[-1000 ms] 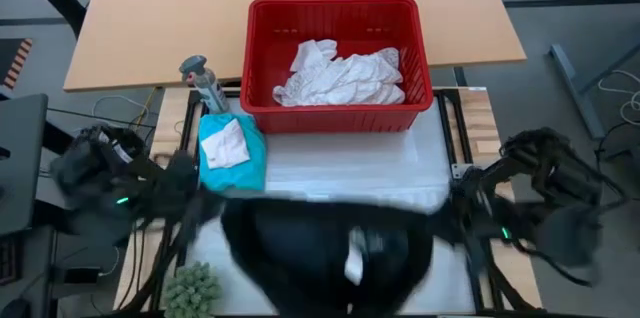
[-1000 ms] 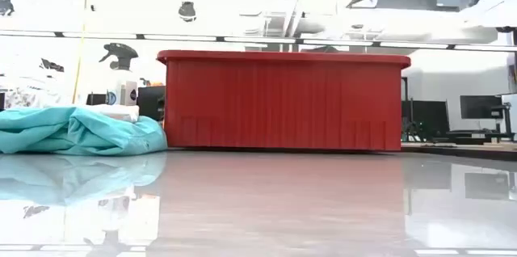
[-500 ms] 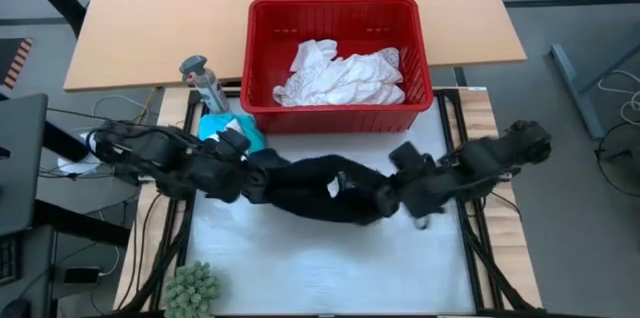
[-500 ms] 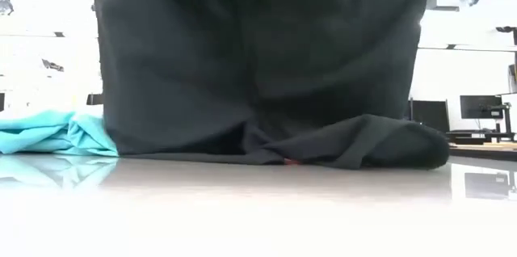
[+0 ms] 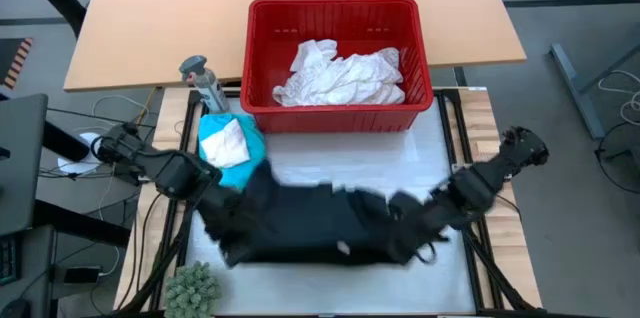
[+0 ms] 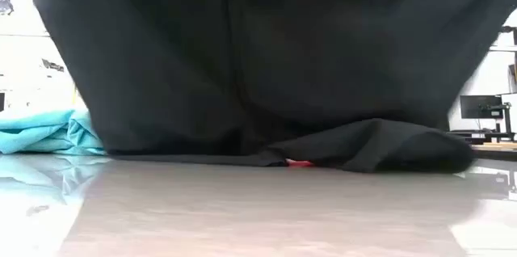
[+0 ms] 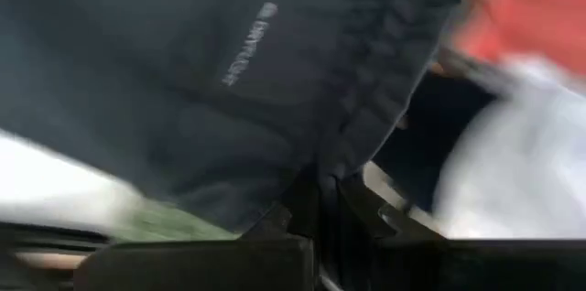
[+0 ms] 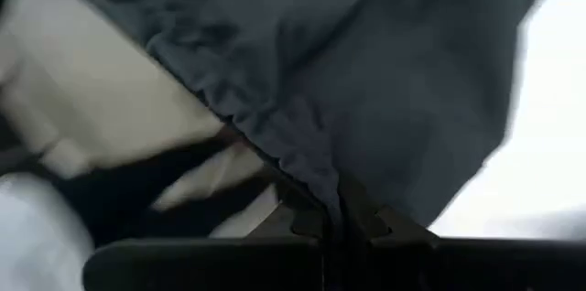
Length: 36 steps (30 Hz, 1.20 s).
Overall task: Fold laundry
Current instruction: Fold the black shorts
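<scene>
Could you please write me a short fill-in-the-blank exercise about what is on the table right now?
1. Both grippers are shut on the ____ garment.
2. The white laundry lies inside the ____ basket.
3. A small white cloth rests on top of the ____ garment.
4. The small green plant stands nearest the ____ arm.

Missing words: black; red; teal; left

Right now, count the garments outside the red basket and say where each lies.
2: black shorts held up over the table's middle; teal garment at the basket's front-left corner. The shorts may hide others.
</scene>
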### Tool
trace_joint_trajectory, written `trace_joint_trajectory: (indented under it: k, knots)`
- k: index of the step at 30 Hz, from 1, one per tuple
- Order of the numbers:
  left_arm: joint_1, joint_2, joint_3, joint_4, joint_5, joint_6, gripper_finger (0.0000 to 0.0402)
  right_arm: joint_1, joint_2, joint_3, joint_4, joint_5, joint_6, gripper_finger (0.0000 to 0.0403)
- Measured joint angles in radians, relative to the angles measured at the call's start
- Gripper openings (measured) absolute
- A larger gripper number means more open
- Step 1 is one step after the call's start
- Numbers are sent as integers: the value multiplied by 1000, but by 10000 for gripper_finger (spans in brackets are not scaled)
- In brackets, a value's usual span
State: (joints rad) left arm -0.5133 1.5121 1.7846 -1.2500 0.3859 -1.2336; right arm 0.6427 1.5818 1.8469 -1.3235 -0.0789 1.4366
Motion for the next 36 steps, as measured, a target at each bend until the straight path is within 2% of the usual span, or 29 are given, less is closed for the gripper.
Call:
trace_joint_trajectory:
  k: [2, 5, 7, 10, 12, 14, 16, 18, 21, 27, 32, 36]
  knots:
    - [-29, 0, 9, 52, 106, -58, 0, 54, 0, 20, 119, -60, 9, 27]
    - [-33, 0, 42, 92, 315, -56, 0, 130, 0, 69, 328, -165, -20, 28]
    - [-49, 0, 85, 206, 386, -129, 0, 161, 0, 96, 497, -186, 31, 32]
    - [-77, -1, 162, 483, 362, -225, 0, 200, 0, 143, 678, -90, 9, 32]
    - [-77, -3, 190, 667, 308, -188, 0, 211, -2, 169, 702, -48, -74, 27]
    - [-43, -5, 197, 779, 280, -138, 0, 196, -4, 180, 644, -35, -106, 26]
    - [-3, -4, 196, 781, 279, -109, 0, 181, -4, 182, 554, -27, -79, 26]
    - [19, -3, 179, 742, 277, -67, 0, 164, 7, 181, 441, -34, -33, 30]
    - [32, -3, 114, 670, 336, -5, 0, 137, 13, 176, 241, -55, 6, 35]
    - [78, 1, -101, 477, 410, 165, 0, 77, 11, 171, -84, -45, 56, 27]
    - [163, -14, -225, 342, 395, 400, 0, 17, 11, 124, -221, -9, 32, 36]
    - [264, -58, -270, 254, 299, 533, 0, -44, 10, 41, -240, 4, -34, 35]
